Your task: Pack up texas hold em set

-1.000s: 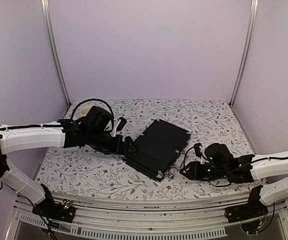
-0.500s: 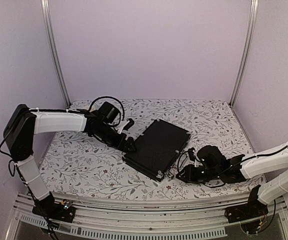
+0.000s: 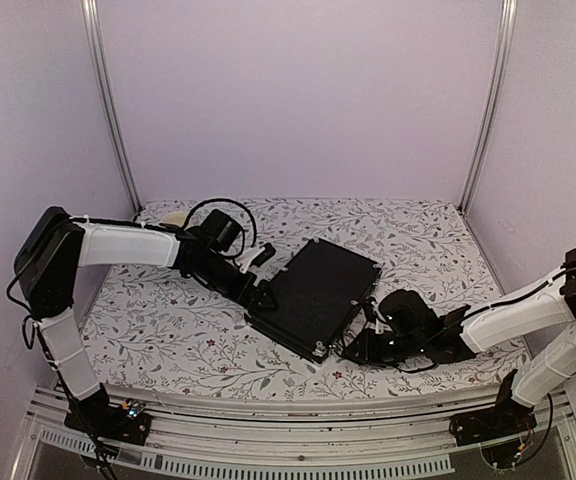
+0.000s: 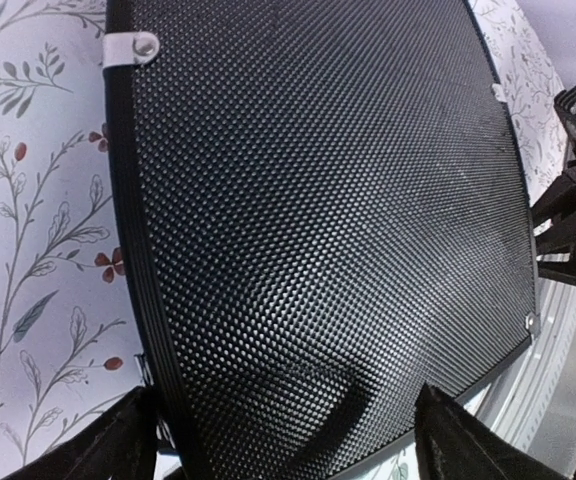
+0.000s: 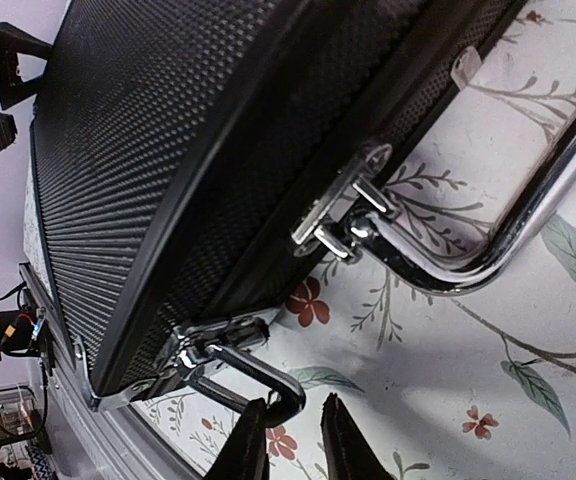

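Cloth (image 3: 168, 330) of printed vines, lilac walls (image 3: 298, 100) — left gripper (image 3: 265, 277) spread at briefcase (image 3: 318, 290), right gripper (image 5: 288, 445) closing near clasp (image 5: 228, 365).

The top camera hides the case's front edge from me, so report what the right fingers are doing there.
Observer: In the right wrist view, the right gripper has its fingertips nearly together just below the corner latch loop; grip unclear.
Operator: Report the lid.
Observer: The briefcase is shut, chrome handle lying on the floral cloth.
Operator: Now the left.
Observer: The left gripper stands wide open, fingers straddling the briefcase's edge.
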### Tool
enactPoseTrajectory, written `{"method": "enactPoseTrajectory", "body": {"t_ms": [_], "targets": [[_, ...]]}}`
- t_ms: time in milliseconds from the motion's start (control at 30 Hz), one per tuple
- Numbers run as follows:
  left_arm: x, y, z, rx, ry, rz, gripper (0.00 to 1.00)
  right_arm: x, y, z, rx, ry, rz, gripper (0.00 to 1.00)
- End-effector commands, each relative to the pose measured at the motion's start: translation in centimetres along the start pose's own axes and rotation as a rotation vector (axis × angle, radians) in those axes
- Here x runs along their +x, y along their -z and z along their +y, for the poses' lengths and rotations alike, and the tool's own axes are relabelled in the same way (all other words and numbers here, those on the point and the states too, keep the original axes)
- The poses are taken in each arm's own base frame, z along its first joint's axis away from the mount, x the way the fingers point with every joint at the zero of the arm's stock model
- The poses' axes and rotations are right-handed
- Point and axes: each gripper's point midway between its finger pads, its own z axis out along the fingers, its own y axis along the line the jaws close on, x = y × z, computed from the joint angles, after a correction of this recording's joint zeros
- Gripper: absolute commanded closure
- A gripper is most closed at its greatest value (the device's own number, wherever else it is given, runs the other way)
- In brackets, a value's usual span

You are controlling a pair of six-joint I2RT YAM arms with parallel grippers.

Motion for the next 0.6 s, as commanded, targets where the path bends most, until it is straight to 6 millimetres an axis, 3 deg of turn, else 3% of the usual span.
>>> {"method": "enactPoseTrajectory", "body": {"t_ms": [0, 567], "targets": [[0.8, -1.0, 0.2, 0.014, -0.001, 0.028, 0.11, -0.2, -0.8, 0.8, -0.032, 0.001, 0.006, 0.82], [2.3, -2.3, -0.5, 0.044, -0.022, 0.081, 0.12, -1.3, -3.5, 1.5, -0.022, 0.038, 0.004, 0.88]]}}
